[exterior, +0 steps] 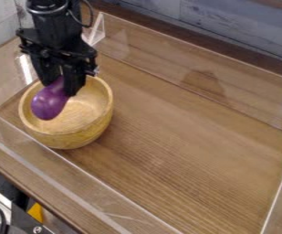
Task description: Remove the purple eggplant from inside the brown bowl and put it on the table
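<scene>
The purple eggplant (49, 101) hangs over the left part of the brown bowl (88, 123), its lower end at about rim height. My gripper (57, 84) points straight down and is shut on the eggplant's upper end, the black fingers (72, 78) hiding that end and the stem. The light-tan wooden bowl stands on the table (192, 137) near its left side. Whether the eggplant still touches the bowl's inside I cannot tell.
Low clear acrylic walls (130, 206) border the wood-grain tabletop on all sides. The black arm (52, 23) rises over the bowl toward the top left. A grey plank wall stands behind the far edge.
</scene>
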Available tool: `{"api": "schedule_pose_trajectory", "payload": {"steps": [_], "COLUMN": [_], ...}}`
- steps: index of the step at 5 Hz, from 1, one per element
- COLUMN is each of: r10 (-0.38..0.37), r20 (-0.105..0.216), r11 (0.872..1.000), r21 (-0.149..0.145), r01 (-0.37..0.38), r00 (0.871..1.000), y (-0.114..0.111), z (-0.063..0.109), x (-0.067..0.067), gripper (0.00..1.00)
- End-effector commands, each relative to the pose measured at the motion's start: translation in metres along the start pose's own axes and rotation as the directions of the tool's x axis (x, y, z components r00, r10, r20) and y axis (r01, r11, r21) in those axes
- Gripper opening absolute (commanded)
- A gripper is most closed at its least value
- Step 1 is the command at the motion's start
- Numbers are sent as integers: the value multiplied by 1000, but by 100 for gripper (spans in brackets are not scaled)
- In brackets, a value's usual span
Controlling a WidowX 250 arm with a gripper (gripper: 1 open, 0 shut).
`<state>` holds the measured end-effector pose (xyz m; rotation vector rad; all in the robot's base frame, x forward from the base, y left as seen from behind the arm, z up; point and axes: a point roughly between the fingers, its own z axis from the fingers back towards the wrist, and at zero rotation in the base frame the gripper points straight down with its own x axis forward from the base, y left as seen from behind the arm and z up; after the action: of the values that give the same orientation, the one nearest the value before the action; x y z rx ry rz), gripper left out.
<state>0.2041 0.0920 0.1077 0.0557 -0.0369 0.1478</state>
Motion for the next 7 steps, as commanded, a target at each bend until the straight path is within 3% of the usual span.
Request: {"api": "schedule_pose_trajectory", "payload": {"steps": [1, 6, 7], "r10": [-4, -20, -26], "r20": [41, 10, -10], "r11": [1000, 999, 1000], "r21": [22, 33, 2], "r01": [3, 19, 26], "r00": [999, 1000, 1000], "y": [0, -8, -24], "z": [9, -2, -1], "x": [2, -2, -7], "gripper": [0, 0, 0]}}
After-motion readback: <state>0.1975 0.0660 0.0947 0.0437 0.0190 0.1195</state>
